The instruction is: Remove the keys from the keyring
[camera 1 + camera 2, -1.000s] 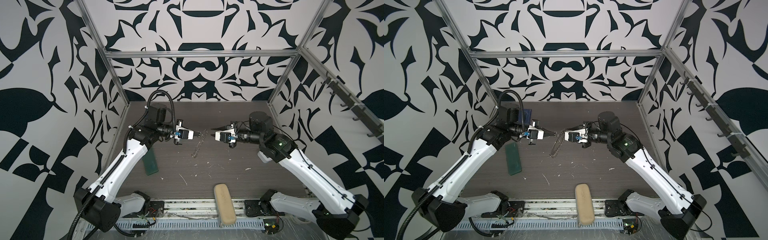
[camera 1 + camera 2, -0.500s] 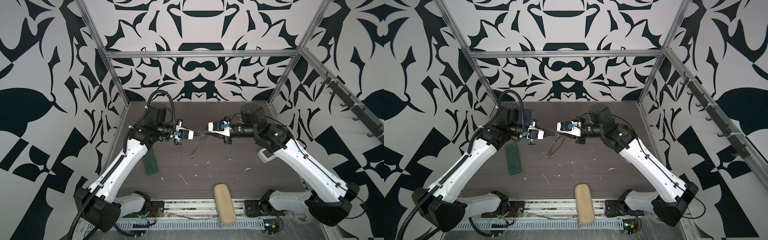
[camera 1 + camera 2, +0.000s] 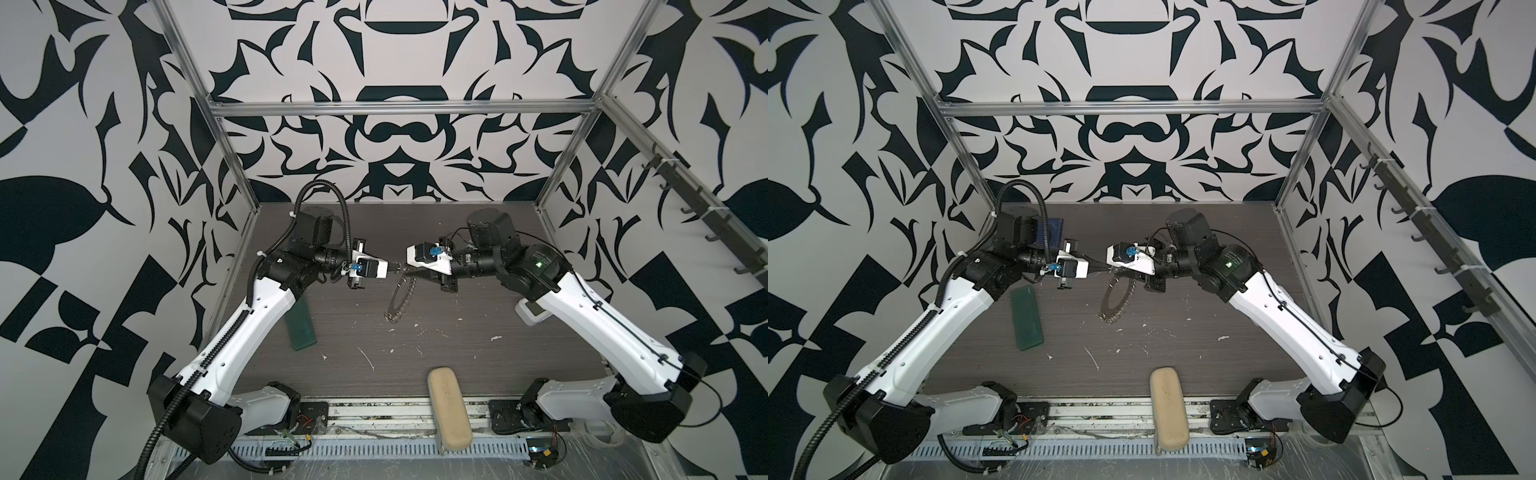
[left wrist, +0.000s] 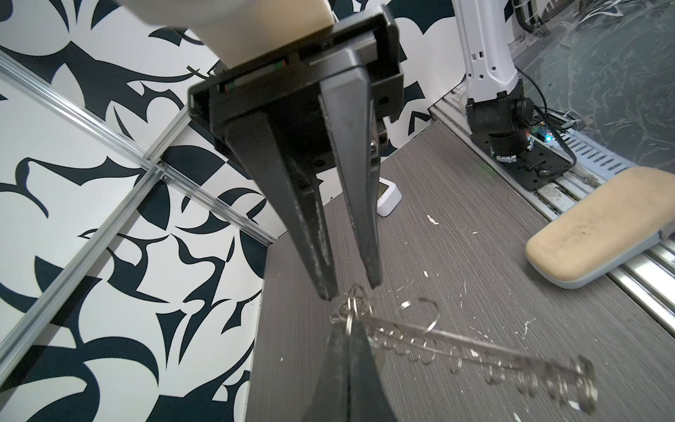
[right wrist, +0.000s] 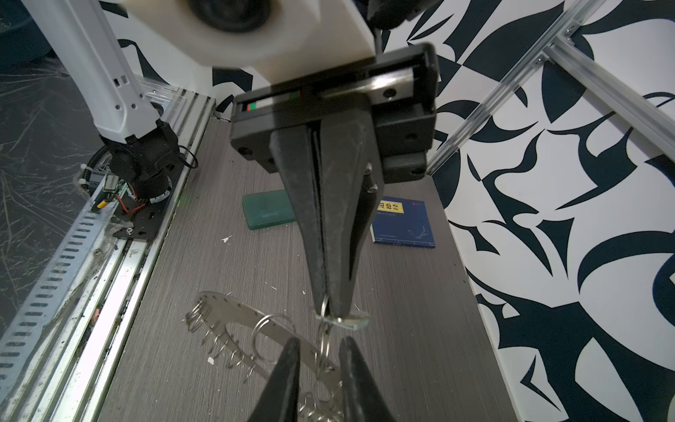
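The keyring is a thin silver hoop fringed with small rings, hanging tilted above the dark table in both top views. My left gripper is shut on a small split ring at the hoop's upper end. A small pale tag, the keys, sits right under its fingertips. My right gripper faces it tip to tip. Its jaws stand slightly apart on either side of that small ring and the hoop's edge, with gaps showing on both sides. The hoop slopes down toward the table.
On the left of the table lies a green case. A blue book is behind the left arm. A beige case rests on the front rail. A small white device sits under the right arm. White scraps litter the tabletop.
My right gripper has moved left until its tips meet the left gripper's at the hoop's top, and its jaws have narrowed a little. The left arm has stayed put.
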Action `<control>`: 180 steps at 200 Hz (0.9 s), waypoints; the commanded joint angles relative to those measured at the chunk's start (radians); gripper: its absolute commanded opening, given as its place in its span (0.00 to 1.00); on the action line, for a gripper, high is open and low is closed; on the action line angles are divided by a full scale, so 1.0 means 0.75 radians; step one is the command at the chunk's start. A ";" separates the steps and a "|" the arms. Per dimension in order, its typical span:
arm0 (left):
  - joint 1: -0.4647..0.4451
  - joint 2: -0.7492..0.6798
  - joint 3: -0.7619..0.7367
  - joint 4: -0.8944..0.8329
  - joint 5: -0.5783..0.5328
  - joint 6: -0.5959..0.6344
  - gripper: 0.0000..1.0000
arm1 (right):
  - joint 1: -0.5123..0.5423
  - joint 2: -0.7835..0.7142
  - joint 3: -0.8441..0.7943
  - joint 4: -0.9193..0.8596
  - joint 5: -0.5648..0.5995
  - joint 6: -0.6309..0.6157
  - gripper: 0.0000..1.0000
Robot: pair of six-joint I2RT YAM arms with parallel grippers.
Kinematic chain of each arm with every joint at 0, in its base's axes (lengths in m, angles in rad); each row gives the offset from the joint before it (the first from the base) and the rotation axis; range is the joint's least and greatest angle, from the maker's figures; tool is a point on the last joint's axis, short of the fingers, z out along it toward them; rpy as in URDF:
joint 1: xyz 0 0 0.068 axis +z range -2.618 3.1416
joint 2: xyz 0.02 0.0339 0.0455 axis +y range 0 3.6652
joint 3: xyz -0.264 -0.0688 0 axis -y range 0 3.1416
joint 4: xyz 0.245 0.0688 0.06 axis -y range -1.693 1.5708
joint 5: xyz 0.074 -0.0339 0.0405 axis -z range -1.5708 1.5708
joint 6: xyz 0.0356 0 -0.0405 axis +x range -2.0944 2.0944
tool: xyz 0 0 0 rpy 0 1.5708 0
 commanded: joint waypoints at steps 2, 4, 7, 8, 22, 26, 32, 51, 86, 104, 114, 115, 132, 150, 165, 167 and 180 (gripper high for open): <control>0.008 -0.020 0.036 0.011 0.034 0.007 0.00 | 0.005 0.003 0.040 0.028 0.003 0.034 0.23; 0.007 -0.021 0.035 0.013 0.034 0.007 0.00 | 0.005 0.005 0.040 0.027 0.002 0.036 0.23; 0.007 -0.021 0.034 0.013 0.033 0.007 0.00 | 0.005 0.008 0.040 0.026 0.003 0.034 0.22; 0.006 -0.021 0.034 0.014 0.034 0.006 0.00 | 0.005 0.008 0.040 0.026 0.003 0.034 0.22; 0.008 -0.025 0.033 0.016 0.033 0.005 0.00 | 0.005 0.018 0.044 0.020 -0.002 0.037 0.17; 0.007 -0.025 0.032 0.016 0.032 0.005 0.00 | 0.005 0.020 0.046 0.018 -0.004 0.037 0.15; 0.008 -0.028 0.032 0.013 0.030 0.004 0.00 | 0.004 0.022 0.045 0.016 -0.006 0.038 0.13; 0.007 -0.032 0.031 0.014 0.026 0.003 0.00 | 0.005 0.029 0.046 0.015 -0.010 0.030 0.04; 0.027 -0.044 0.018 0.020 0.020 -0.018 0.00 | 0.003 0.008 0.037 -0.002 0.014 -0.011 0.00; 0.051 -0.058 -0.002 0.046 0.023 -0.047 0.00 | -0.021 -0.039 -0.021 0.069 -0.028 0.030 0.00; 0.063 -0.069 -0.016 0.067 0.027 -0.061 0.00 | -0.052 -0.078 -0.077 0.159 -0.090 0.096 0.00; 0.064 -0.070 -0.017 0.069 0.029 -0.063 0.00 | -0.054 -0.082 -0.083 0.169 -0.096 0.103 0.00; 0.067 -0.082 -0.033 0.095 0.029 -0.080 0.00 | -0.094 -0.133 -0.157 0.306 -0.180 0.192 0.00; 0.067 -0.083 -0.041 0.109 0.034 -0.091 0.00 | -0.125 -0.151 -0.199 0.406 -0.260 0.275 0.00; 0.067 -0.084 -0.055 0.142 0.034 -0.110 0.00 | -0.141 -0.164 -0.234 0.496 -0.298 0.342 0.00; 0.066 -0.085 -0.056 0.147 0.033 -0.112 0.00 | -0.141 -0.165 -0.238 0.507 -0.303 0.349 0.00; 0.067 -0.088 -0.069 0.181 0.025 -0.129 0.00 | -0.156 -0.177 -0.270 0.595 -0.327 0.409 0.00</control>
